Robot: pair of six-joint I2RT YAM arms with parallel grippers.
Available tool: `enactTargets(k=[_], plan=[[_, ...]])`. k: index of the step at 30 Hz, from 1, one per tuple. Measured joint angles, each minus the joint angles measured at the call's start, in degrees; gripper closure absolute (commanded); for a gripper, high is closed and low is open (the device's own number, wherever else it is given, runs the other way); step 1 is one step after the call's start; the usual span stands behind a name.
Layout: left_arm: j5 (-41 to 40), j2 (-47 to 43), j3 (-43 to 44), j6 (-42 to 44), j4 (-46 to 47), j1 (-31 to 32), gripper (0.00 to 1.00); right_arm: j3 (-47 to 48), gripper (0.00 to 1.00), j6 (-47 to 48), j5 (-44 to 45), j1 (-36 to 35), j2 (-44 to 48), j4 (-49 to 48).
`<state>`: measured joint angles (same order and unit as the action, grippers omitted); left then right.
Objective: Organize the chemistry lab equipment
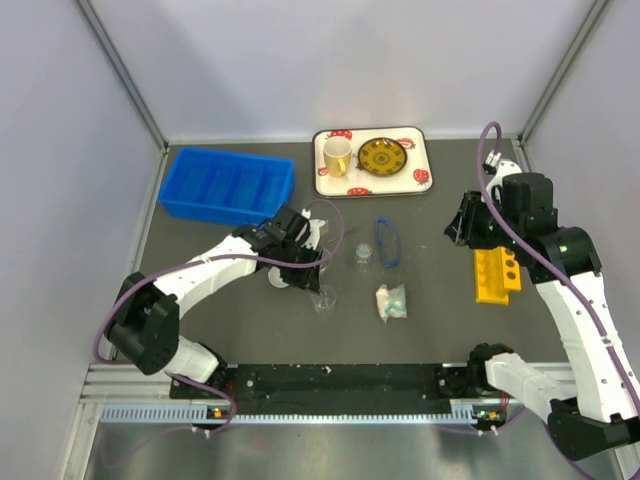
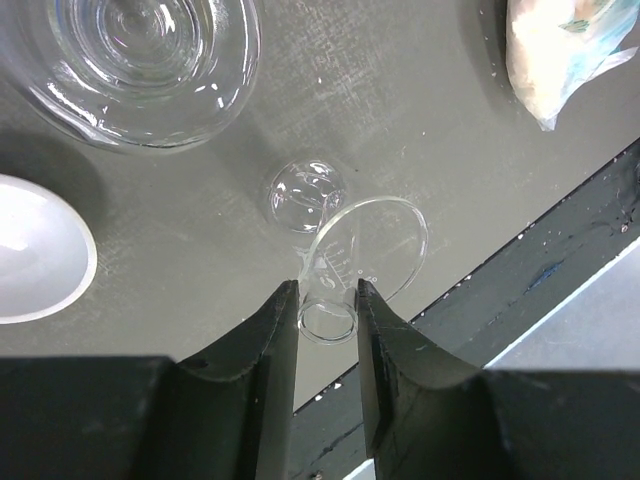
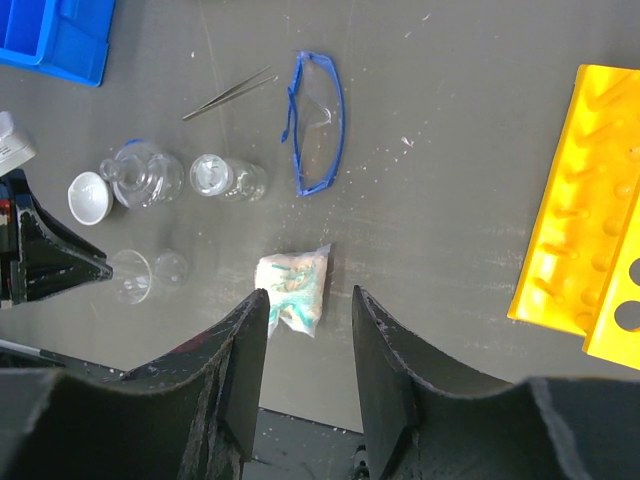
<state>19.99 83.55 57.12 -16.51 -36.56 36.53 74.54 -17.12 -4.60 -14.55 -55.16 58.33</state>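
- Clear beaker stands upright, its rim pinched between the left gripper (image 2: 328, 290) fingers.
- Right gripper (image 3: 309, 300) gapes empty to the right of the packet (image 3: 290, 275).
- Goggles (image 3: 318, 125), white bowl (image 3: 88, 197) and 2 more vessels (image 3: 215, 177) lie loose beyond it; sorting looks barely begun.

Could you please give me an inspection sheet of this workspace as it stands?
Surface: dark grey table top, pale specks.
Job's things: blue-rimmed clear goggles, small clear beaker, white-and-teal packet, small white bowl, thin tweezer-like tool and a clear glass beaker standing upright, all loose on the table; blue divided bin left, yellow rack right.
Clutter: yellow mug and round yellow patterned plate on a white tray.
Grippers: left gripper straddles the beaker's rim, grip uncertain; right gripper open to the right of the packet.
Cables: purple-grey cable loops off each arm.
Surroundings: pale walls, metal rail at the near edge.
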Motion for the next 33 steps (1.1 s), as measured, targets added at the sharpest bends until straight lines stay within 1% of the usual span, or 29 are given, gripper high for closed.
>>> enactTargets(k=[5,10,20,22,26,30,33], plan=[[-0.1,-0.2,1.6,0.1,-1.6,0.0,0.82,0.0,0.60,0.0,0.0,0.0,0.0,0.0],[-0.2,-2.3,5.1,0.3,-4.3,0.0,0.84,-0.2,0.58,0.0,0.0,0.0,0.0,-0.1],[0.6,-6.7,16.8,1.8,-11.5,0.0,0.88,-0.7,0.57,0.0,-1.5,0.0,0.7,0.0],[0.7,-7.4,19.5,2.1,-13.3,0.0,0.88,-0.7,0.55,0.0,-2.6,0.0,1.2,0.0],[1.0,-9.7,22.1,2.1,-14.7,0.0,0.88,-2.3,0.49,-0.3,-6.4,0.0,2.7,-1.4],[2.6,-12.9,22.6,1.4,-14.6,-0.2,0.90,-5.0,0.48,-1.2,-13.3,0.0,5.0,-4.6],[5.4,-13.9,23.5,0.4,-13.5,-0.5,0.90,-6.8,0.48,-2.6,-19.5,-0.1,6.2,-8.3]])
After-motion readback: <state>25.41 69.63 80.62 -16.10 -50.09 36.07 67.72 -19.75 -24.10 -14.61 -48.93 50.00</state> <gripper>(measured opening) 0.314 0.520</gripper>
